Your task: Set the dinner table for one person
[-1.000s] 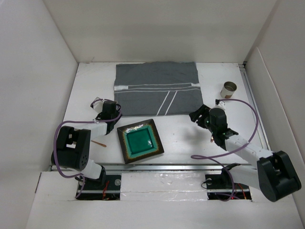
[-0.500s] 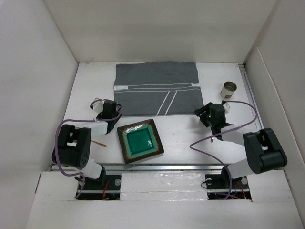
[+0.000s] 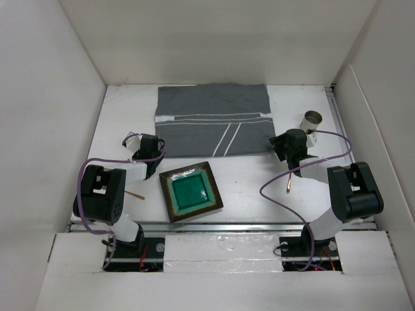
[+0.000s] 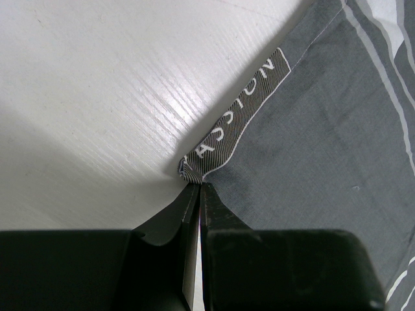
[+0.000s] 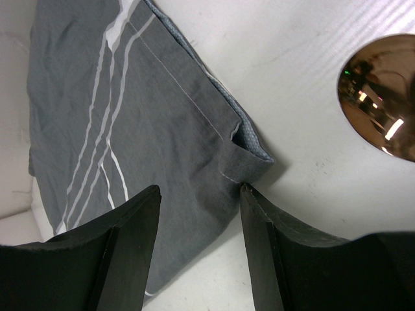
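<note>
White walls boxed in the dinner table (image 3: 123, 116), which carried the grey striped mat (image 3: 214, 120) at its far middle. On the mat's near corners, the left gripper (image 4: 198, 189) pinched only the very tip and might slip, while the right gripper (image 5: 198, 192), jaws spread astride the other, could nudge the cup (image 5: 382, 97).

dinner table (image 3: 120, 110): large flat white tabletop, faint grain, metal rail apparently along near edge.

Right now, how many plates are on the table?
1. The square green plate sits on the bare table, toward the near edge, left of centre, just short of the grey mat. No other shows.
</note>
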You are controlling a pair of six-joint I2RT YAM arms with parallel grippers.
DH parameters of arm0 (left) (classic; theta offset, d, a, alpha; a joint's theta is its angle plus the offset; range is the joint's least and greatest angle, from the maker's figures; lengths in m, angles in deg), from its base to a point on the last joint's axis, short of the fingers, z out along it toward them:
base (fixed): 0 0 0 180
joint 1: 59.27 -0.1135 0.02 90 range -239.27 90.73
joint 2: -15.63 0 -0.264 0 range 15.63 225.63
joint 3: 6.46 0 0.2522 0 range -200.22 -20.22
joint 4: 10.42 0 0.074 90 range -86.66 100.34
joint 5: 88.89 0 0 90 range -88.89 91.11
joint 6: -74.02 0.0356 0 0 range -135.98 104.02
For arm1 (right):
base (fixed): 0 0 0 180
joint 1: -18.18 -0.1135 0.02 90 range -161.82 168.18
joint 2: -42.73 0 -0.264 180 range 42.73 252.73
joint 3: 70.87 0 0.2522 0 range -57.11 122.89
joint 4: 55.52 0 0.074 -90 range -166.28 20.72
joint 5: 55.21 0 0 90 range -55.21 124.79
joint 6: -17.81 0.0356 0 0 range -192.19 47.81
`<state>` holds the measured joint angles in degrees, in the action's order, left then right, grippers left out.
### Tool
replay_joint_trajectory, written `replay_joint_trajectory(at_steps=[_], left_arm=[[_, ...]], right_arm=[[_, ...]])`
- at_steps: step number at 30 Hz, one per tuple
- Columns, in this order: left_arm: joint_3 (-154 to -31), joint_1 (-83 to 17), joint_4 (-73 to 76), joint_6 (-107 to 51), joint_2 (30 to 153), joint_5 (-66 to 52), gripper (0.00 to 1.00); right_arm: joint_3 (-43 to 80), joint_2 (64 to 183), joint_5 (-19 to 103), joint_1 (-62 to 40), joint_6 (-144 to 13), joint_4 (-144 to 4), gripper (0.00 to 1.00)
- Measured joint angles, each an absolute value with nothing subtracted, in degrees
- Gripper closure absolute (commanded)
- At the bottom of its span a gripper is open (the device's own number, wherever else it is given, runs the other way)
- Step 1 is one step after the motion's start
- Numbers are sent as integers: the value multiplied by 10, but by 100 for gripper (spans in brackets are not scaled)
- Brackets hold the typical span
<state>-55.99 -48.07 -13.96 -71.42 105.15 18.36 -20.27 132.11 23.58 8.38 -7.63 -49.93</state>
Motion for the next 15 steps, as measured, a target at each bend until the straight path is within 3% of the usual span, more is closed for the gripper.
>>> replay_joint_trajectory(at_steps=[15], left_arm=[[-548,-493,-184,-709,1048,163,100]], right_arm=[[-177,1316,248,99,-75,-583,58]])
